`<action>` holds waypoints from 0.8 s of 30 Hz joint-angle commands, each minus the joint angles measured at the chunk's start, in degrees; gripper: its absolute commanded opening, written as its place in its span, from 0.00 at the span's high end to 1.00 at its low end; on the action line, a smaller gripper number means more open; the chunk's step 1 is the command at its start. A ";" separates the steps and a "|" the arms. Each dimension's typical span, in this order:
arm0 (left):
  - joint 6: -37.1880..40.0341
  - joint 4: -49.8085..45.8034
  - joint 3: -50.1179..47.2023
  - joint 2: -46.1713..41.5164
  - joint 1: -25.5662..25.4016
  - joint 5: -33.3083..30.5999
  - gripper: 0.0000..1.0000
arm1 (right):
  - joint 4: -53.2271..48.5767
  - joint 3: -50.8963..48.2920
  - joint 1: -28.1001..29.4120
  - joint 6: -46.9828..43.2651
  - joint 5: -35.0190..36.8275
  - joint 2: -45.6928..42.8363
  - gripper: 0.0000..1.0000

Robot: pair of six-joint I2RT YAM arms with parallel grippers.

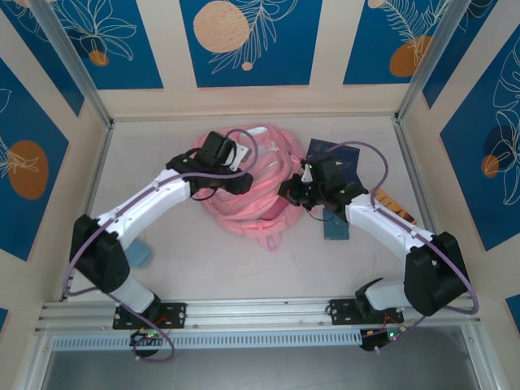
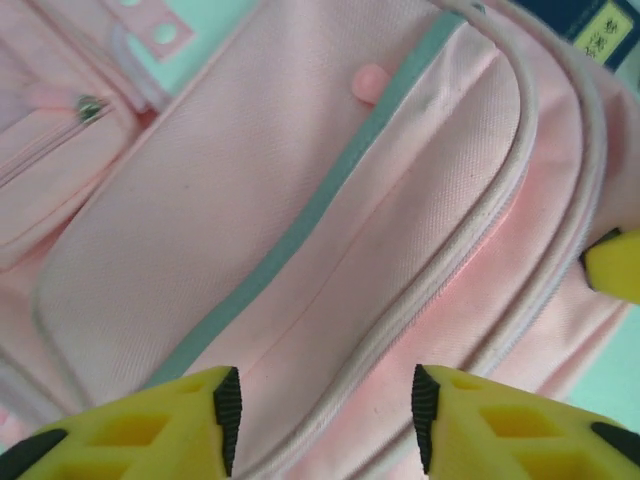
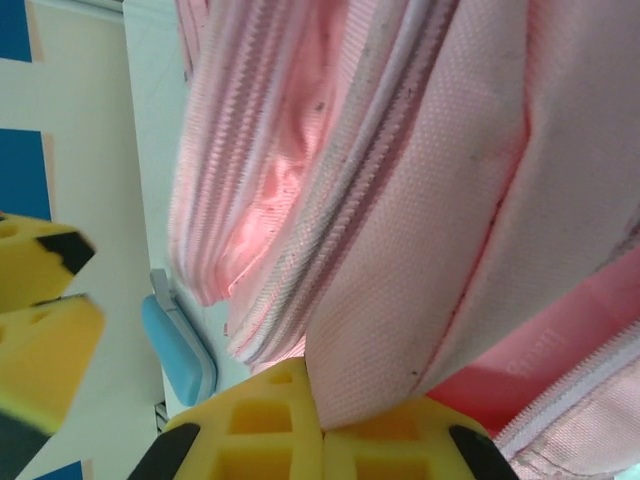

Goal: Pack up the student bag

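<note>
student bag (image 1: 253, 207) sits mid-tabletop (image 1: 203, 268), between both arms. left gripper (image 2: 325, 420): jaws open over the bag's front pocket, nothing between them. right gripper (image 3: 320, 440): jaws closed, pinching a fold of pink fabric beside the zipper. dark blue booklets (image 1: 329, 154) against the bag's right side.

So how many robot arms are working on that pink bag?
2. The left arm reaches in over the bag from the left; the right arm comes from the right, right gripper at the bag's edge.
</note>
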 commanded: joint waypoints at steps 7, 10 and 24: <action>-20.62 -1.65 -13.49 -12.67 -4.24 -2.47 0.42 | 5.22 9.02 2.74 -1.08 -5.38 4.71 0.99; -23.99 -0.77 -16.35 -13.84 -7.70 -3.93 0.42 | 5.90 11.30 3.45 -1.16 -6.54 6.99 0.99; -28.19 3.88 -19.89 -8.64 -12.55 -9.58 0.56 | 7.13 11.83 4.40 0.14 -8.42 8.35 1.00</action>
